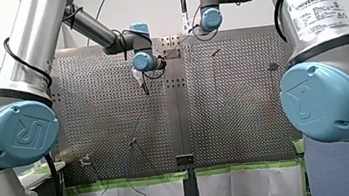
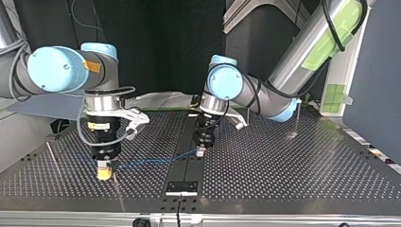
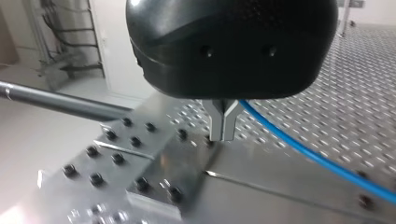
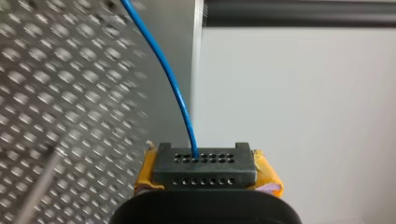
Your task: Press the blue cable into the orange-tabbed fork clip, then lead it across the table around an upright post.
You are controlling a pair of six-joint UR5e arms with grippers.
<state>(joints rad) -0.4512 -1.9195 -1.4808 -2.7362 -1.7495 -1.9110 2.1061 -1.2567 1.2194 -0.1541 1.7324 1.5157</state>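
Item: cable routing, two arms at a perforated table (image 2: 293, 175). Entries follow the top view, left to right, save for the post.

1. Right gripper (image 2: 105, 174). It stood low over the table at the view's left, yellow pads pointing down. In the right wrist view the pads were drawn together, and the cable ran out from between the tips. Judged clamped on the cable.

2. Blue cable (image 2: 156, 160). It hung in a shallow line just above the table, spanning from the right gripper to the left gripper. Beyond the left gripper it ran down to a fork clip on the table and was seated there.

3. Left gripper (image 2: 201, 152). It stood near the table's middle seam with its metal fingers closed into a narrow point. In the left wrist view the cable left from right beside them. Judged pinched on the cable, though the contact itself was hidden.

4. Upright post (image 2: 296, 118). A thin rod, beside the right gripper, at the view's left.

5. Orange-tabbed clip. Left of the seam in the front view and toward the right in the top view, with the cable running through it.

Step in hand, as judged: the second step, carrying the held span toward the post. The next move calls for leading the cable on across the table and around the upright post.
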